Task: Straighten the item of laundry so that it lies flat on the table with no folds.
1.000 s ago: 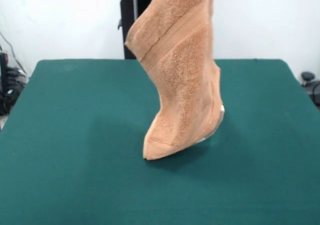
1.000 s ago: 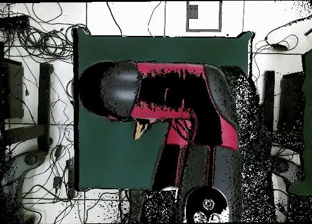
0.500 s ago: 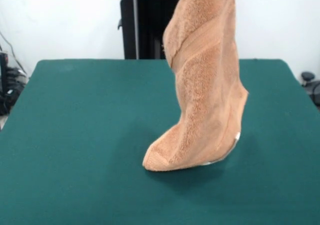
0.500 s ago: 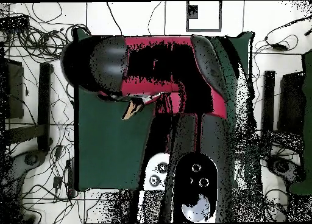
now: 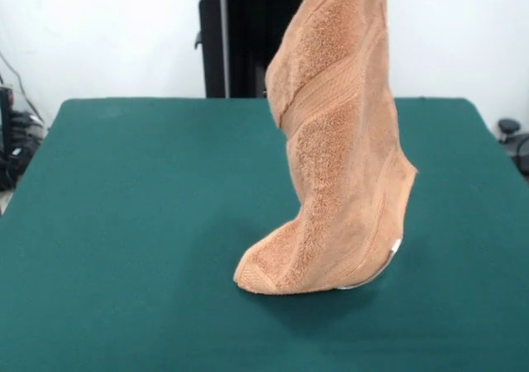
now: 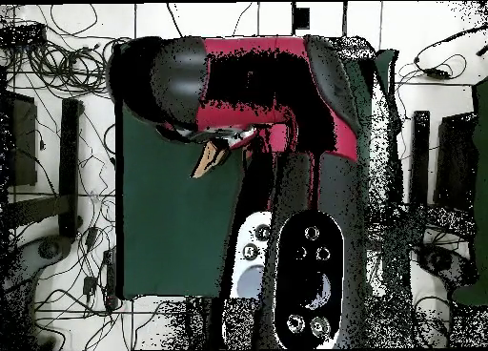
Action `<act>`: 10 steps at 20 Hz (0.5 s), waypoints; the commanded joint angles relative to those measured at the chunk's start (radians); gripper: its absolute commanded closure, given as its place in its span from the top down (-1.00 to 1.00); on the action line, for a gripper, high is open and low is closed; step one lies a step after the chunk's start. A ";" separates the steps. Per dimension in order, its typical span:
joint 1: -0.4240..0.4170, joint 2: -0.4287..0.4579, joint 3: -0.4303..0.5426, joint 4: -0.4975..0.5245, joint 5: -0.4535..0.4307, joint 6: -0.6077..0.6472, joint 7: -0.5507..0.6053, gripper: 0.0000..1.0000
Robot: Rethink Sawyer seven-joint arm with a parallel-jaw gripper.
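Observation:
The item of laundry [image 5: 339, 165], an orange-tan terry towel, hangs in a long twisted drape from above the front view's top edge. A woven band runs slantwise across its upper part. Its lower end rests bunched on the green table [image 5: 124, 207], right of centre, with a white tag at its right rim. In the overhead view only a small tan tip of the towel [image 6: 208, 161] shows beneath the red and black arm [image 6: 257, 75]. The arm's end covers the gripper, which holds the towel's top end aloft.
A black pedestal [image 5: 235, 37] stands behind the table's far edge. Cables and dark equipment [image 6: 57, 166] lie on the floor around the table [image 6: 162, 233] in the overhead view.
In the front view the hanging towel has swung to the right, and the right side of its lower end has spread a little further right. In the last half second it barely shifted.

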 commanded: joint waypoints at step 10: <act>-0.039 -0.015 0.149 -0.150 -0.036 0.308 -0.397 -1.00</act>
